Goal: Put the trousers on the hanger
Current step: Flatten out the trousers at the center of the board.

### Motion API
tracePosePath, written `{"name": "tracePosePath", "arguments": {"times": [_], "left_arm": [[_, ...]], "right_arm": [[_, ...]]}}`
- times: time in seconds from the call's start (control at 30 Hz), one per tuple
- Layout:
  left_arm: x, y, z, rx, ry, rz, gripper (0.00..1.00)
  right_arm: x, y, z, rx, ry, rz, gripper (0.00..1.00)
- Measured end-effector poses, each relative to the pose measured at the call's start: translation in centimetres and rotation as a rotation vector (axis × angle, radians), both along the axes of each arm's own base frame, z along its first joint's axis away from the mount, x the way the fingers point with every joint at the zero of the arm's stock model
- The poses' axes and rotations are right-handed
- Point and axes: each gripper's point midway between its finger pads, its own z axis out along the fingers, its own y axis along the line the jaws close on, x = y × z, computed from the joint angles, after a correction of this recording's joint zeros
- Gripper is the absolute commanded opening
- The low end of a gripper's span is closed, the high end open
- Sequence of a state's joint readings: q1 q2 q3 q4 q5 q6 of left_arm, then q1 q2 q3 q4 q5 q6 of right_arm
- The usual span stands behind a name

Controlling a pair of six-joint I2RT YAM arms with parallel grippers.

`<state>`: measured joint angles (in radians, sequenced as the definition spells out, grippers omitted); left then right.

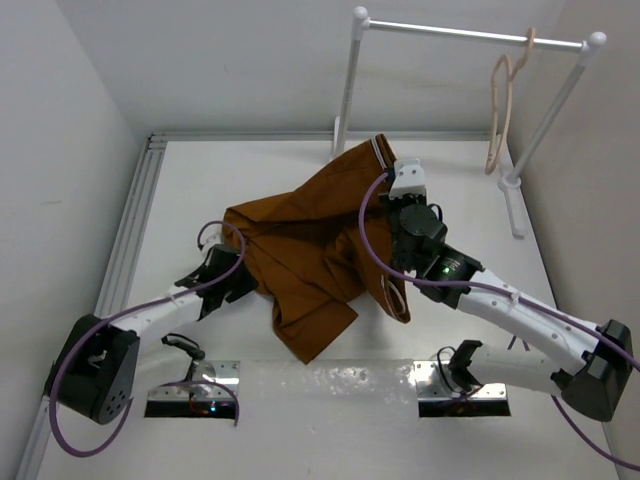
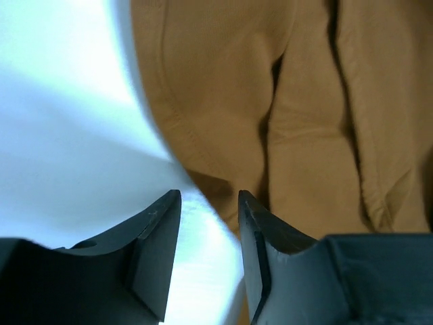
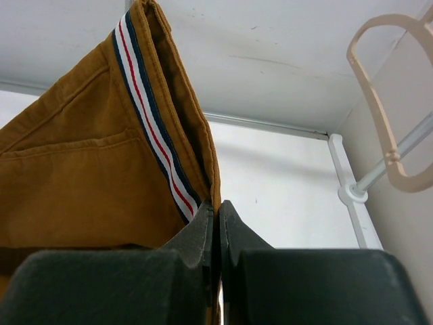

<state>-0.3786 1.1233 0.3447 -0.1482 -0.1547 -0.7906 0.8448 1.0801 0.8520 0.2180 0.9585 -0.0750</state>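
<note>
The rust-brown trousers [image 1: 310, 250] lie crumpled across the middle of the table, one striped-trim end lifted at the back. My right gripper [image 1: 400, 175] is shut on that striped edge [image 3: 152, 128] and holds it above the table, left of the hanger. The pale beige hanger [image 1: 498, 115] hangs by its hook from the white rail at the back right; it also shows in the right wrist view [image 3: 385, 101]. My left gripper [image 1: 240, 285] is open at the trousers' left edge [image 2: 284, 101], with that edge partly between its jaws.
The white clothes rail [image 1: 470, 35] stands at the back right, its base post [image 3: 355, 189] near the right wall. White walls enclose the table left, back and right. A metal strip [image 1: 135, 215] runs along the table's left edge.
</note>
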Motion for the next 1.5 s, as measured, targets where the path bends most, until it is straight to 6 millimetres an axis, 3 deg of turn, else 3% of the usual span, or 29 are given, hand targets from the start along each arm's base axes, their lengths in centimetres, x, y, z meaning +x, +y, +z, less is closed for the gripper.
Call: {"name": "tracePosePath", "arguments": {"times": [0.17,0.23,0.37,0.43,0.47,0.53,0.63,0.73,0.83,0.93,1.07,1.17,1.23,1.4,1.5], "left_arm": [[1.4,-1.0,-0.1,-0.034,-0.013,0.007,0.20],[1.8,-1.2,-0.3,-0.040,-0.018,0.009,0.01],[1.8,-1.0,0.0,-0.034,-0.016,0.015,0.00],[2.3,-1.0,1.5,-0.030,-0.035,0.015,0.00],[2.9,-1.2,2.8,-0.031,-0.059,0.013,0.00],[4.8,-1.4,7.4,-0.032,-0.152,0.011,0.00],[7.5,-0.9,17.6,-0.013,-0.351,0.029,0.00],[7.6,1.6,27.1,0.040,-0.549,0.102,0.00],[5.5,5.1,33.0,0.116,-0.666,0.195,0.00],[3.8,8.2,35.5,0.221,-0.693,0.284,0.00],[3.1,11.3,37.4,0.385,-0.675,0.376,0.00],[4.1,12.6,38.6,0.490,-0.628,0.409,0.00],[4.7,13.3,39.6,0.528,-0.623,0.442,0.00],[5.3,15.1,37.9,0.615,-0.548,0.468,0.00],[7.0,16.5,35.0,0.628,-0.462,0.486,0.00]], "right_arm": [[0.0,0.1,-0.3,-0.007,0.013,0.011,0.00],[0.0,0.1,-0.4,-0.007,0.016,0.015,0.00],[-0.2,-0.1,-0.3,-0.002,0.015,0.014,0.00],[-0.4,-0.4,-0.1,0.003,0.011,0.005,0.00],[-0.6,-0.8,-0.1,0.007,0.009,-0.002,0.00],[-1.3,-1.6,-0.3,0.024,0.009,-0.009,0.00],[-2.9,-3.1,0.4,0.077,0.009,-0.005,0.00],[-4.8,-4.5,2.0,0.158,0.000,0.025,0.00],[-6.5,-4.2,4.8,0.241,0.006,0.128,0.00],[-8.2,-2.3,8.2,0.316,0.025,0.294,0.00],[-10.3,-0.5,11.6,0.396,0.038,0.463,0.00],[-11.4,-0.8,11.0,0.420,0.071,0.488,0.00],[-12.0,-0.8,9.7,0.428,0.103,0.502,0.00],[-12.4,-0.5,3.5,0.406,0.233,0.480,0.00],[-11.2,-0.9,-1.2,0.364,0.318,0.370,0.00]]}}
